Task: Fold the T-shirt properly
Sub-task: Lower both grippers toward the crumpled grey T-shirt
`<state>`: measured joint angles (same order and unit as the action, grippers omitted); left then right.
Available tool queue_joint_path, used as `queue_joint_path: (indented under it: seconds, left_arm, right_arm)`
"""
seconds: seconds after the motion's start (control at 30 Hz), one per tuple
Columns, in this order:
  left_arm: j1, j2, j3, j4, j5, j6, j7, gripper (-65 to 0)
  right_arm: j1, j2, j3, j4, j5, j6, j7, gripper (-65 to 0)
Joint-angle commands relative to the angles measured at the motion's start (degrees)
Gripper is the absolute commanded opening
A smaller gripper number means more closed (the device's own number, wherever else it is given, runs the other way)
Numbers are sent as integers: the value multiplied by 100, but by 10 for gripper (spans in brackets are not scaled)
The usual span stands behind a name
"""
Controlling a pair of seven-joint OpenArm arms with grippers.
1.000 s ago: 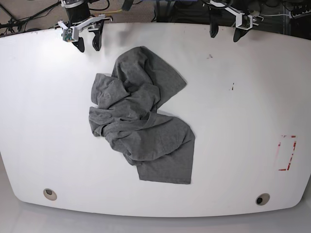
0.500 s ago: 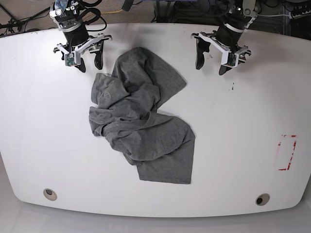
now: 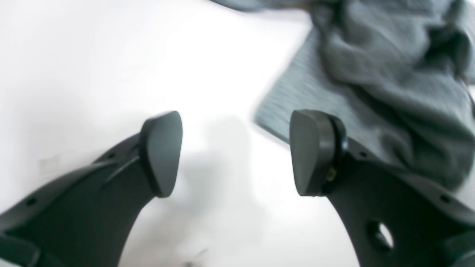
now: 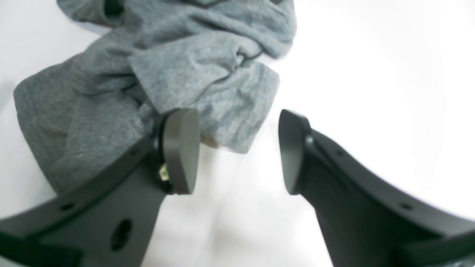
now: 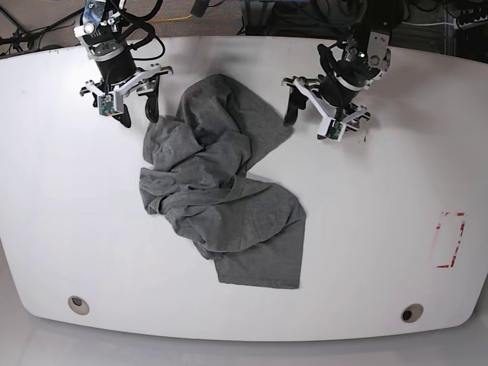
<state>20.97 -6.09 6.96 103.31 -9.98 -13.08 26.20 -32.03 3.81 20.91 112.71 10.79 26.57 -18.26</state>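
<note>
Base view showed both arms reaching down from the far edge of the white table (image 5: 61, 198), one at each upper flank of the crumpled T-shirt (image 5: 217, 191), which lay in a heap near the table's middle with one flatter panel trailing toward the near edge. The right gripper (image 5: 136, 112) hung over the table just beside the shirt's upper left lobe, tilted slightly, its two dark fingers spread apart and holding nothing. The left gripper (image 5: 311, 120) was angled in toward the shirt's upper right edge, likewise parted and empty. In the right wrist view the right gripper (image 4: 237, 150) had smooth, matte black, wedge-shaped pads, and a rounded fold of the T-shirt (image 4: 178, 74) lay just beyond them, the near fold reaching into the gap between the fingertips; whether the cloth touched the pad was hard to say through the blur. The fabric was heather grey, soft and finely flecked, bunched into thick creases and rolled ridges. In the left wrist view the left gripper (image 3: 235, 152) stood wide above bare glossy white surface, with a straight hemmed edge of the T-shirt (image 3: 389, 74) beside one finger and deeper wrinkles piled behind it.
</note>
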Motion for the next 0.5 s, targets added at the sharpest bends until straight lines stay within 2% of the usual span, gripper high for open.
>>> queue_joint_path:
  seconds: [0.0,0.2,0.47]
  left_arm:
    - [-220,-2,64,-120,-18,-182,-92,-228]
    - [-616,-2,143,-717,-18,-191,-83,-228]
    - [-959,-11,688,-1210,-26,-208,-83,-228]
  right_arm:
    - [-19,27,6,110,86,3,143,-325]
    - [-1,27,6,110,86,-6,143,-325]
    - [-19,19,6,110,86,-6,143,-325]
